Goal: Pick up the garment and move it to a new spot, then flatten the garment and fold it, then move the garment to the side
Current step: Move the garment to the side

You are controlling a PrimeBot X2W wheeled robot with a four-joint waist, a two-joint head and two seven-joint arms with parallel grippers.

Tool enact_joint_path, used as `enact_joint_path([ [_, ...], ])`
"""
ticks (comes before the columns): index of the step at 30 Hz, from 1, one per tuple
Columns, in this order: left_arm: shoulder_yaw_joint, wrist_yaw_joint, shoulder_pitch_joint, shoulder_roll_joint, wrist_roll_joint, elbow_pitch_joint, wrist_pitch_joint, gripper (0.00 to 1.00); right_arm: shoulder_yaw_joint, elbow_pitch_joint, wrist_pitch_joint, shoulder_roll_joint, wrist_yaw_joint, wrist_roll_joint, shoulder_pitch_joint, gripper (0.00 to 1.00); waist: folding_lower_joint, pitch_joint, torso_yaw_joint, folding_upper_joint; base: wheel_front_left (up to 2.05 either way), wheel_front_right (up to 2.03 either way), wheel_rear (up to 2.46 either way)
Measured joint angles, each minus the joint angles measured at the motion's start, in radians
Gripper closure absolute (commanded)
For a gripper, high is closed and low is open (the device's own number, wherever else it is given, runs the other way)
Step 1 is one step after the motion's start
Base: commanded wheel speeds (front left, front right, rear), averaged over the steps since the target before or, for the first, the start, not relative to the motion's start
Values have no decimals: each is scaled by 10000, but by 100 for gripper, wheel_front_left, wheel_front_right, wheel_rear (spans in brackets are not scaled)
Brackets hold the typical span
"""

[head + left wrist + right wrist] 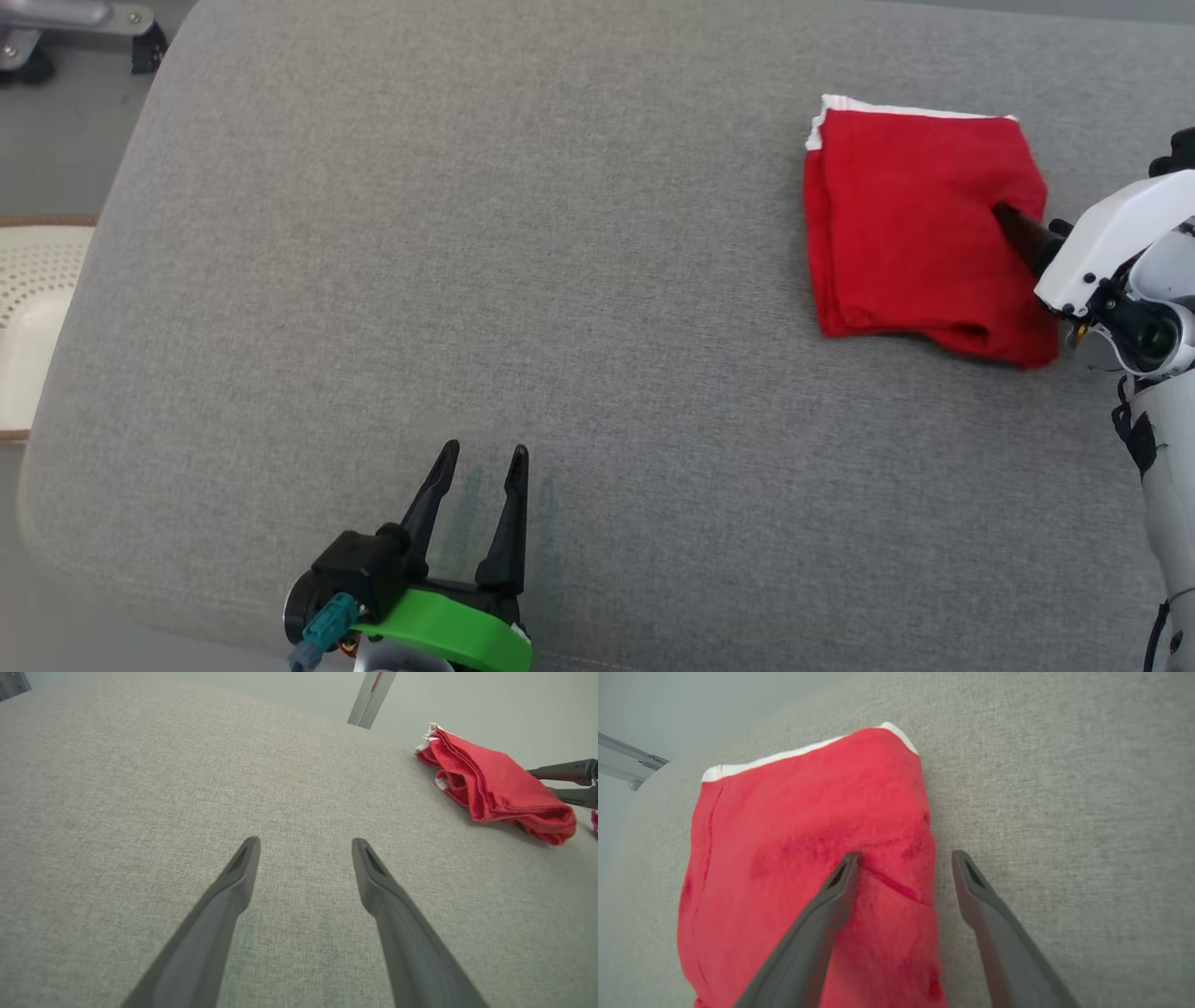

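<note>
The garment is red with a white hem and lies folded in a rough square at the far right of the grey fabric table. My right gripper reaches in from the right and stands open. In the right wrist view its left finger rests over the garment and its right finger over bare table beside the cloth's edge. My left gripper stands open near the front edge with nothing between its fingers. The left wrist view has the garment at its upper right.
The table's rounded left edge drops to the floor, where a cream perforated object stands. A metal frame sits beyond the far left corner. A metal bar rises behind the table's far edge.
</note>
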Motion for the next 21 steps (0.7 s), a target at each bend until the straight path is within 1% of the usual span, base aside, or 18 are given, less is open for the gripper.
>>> enact_joint_path([
  [2,-23,13,-9,0,-12,12,0,0,-33,284,29,52,0,-8,-51,0,0,204,188,0,0,0,0],
  [3,-15,38,-9,0,-13,21,0,0,-48,405,67,88,0,-8,-61,47,0,307,270,0,0,0,0],
  [4,-2,86,-12,0,-13,44,0,0,-84,447,58,90,0,-6,-122,100,0,402,333,0,0,0,0],
  [7,79,102,-16,0,-12,59,0,0,-211,449,-130,98,4,102,-293,100,0,584,368,0,0,0,0],
  [9,150,100,-23,-4,6,56,0,0,-330,368,-339,232,6,255,-288,100,0,637,253,0,0,0,0],
  [13,357,77,-13,-6,205,100,-2,0,-123,-274,-420,295,6,662,-80,100,1,696,-116,0,0,0,0],
  [17,564,-17,-7,-8,422,173,0,0,33,-1045,-391,155,6,1024,586,100,0,696,-720,0,0,0,0],
  [21,725,-132,-19,-12,671,251,0,0,-184,-1653,-360,-150,6,1175,1047,100,0,613,-1529,0,0,0,0],
])
